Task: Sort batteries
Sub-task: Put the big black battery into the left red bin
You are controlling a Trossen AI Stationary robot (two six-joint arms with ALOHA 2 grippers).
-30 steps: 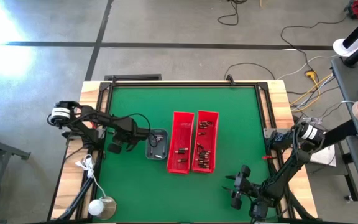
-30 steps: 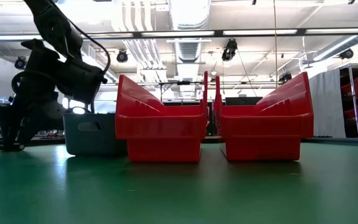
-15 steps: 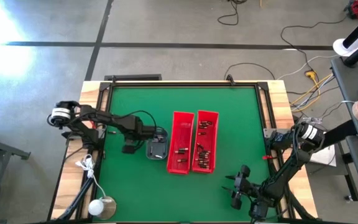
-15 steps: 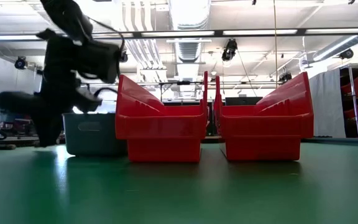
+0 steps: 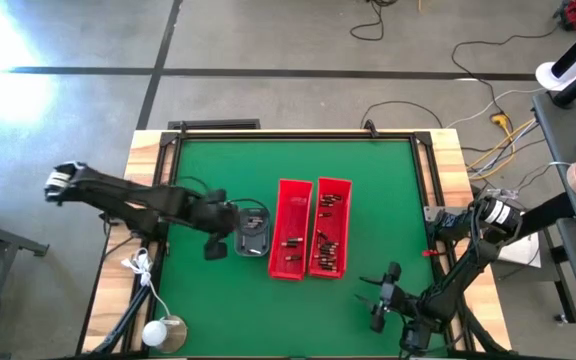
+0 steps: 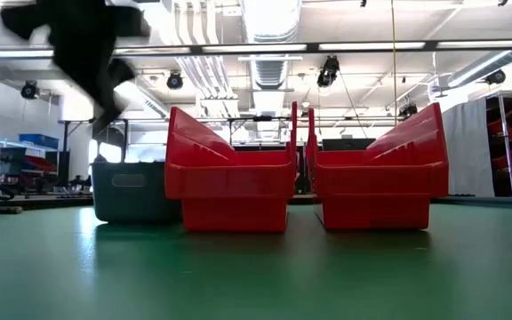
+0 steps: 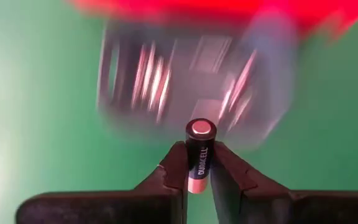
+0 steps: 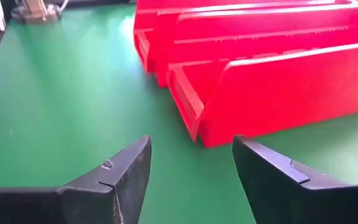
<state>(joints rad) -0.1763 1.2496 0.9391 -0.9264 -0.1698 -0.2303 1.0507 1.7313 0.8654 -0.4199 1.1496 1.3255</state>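
Note:
My left gripper point(image 7: 197, 150) is shut on one battery point(image 7: 199, 142), black with a copper-coloured lower part and a silvery end. It hovers above the small grey tray point(image 5: 254, 232), whose other batteries point(image 7: 154, 81) show only as blur. In the low view the left arm point(image 6: 87, 44) is high above the tray point(image 6: 132, 190). Two red bins point(image 5: 291, 243) point(image 5: 331, 240) hold several small batteries point(image 5: 328, 235). My right gripper point(image 8: 191, 163) is open and empty, low over the table's near right part point(image 5: 373, 296). My left gripper pinches the battery by its copper-coloured end point(image 7: 196, 180) between the two fingers point(image 7: 173, 165). The battery lies along the fingers, and its black part and silvery cap stick out past their tips. The fingers point down from above, with the battery lifted clear above the grey tray.
The two red bins point(image 6: 229, 173) point(image 6: 380, 169) stand side by side in the table's middle, right of the tray. A white cable and a round object point(image 5: 165, 333) lie at the near left corner. Bare green mat point(image 5: 288, 165) surrounds the bins.
My left gripper has risen from the grey tray, still over it, and the arm has stretched out toward the table's right. The battery has come up with it, lifted clear of the tray.

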